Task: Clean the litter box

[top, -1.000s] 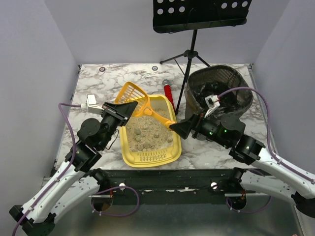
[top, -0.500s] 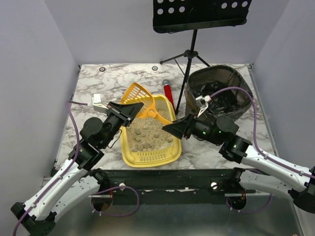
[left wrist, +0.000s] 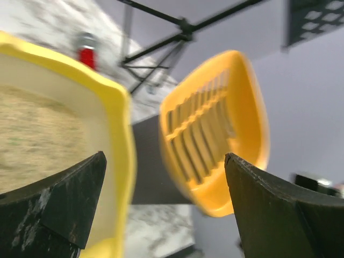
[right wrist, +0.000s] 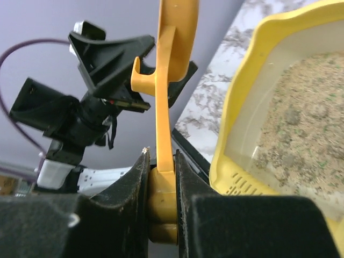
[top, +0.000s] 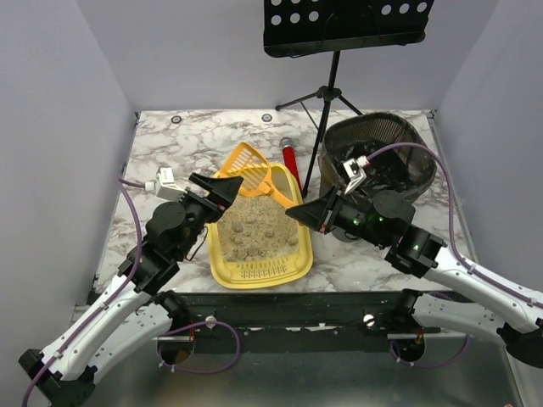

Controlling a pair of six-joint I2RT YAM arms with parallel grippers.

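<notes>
**Litter box and scoop, seen from the table's near edge.** The yellow litter box (top: pixel 258 272) is sitting mid-table between the two arms. Its rounded, raised walls are holding beige granular litter (top: pixel 265 214) with darker clumps, and its ridged lip is facing the arm bases. The right gripper (top: pixel 293 210) is clamping the handle of the orange-yellow slotted scoop (top: pixel 248 167), which is hanging over the box's far end. The left gripper (top: pixel 231 188) is standing spread wide beside the far left corner, gripping nothing.

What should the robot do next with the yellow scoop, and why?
Probably the right gripper should lower the scoop into the litter box. It is shut on the scoop's handle, the left gripper stands open and grips nothing, and clumps lie in the litter.
</notes>
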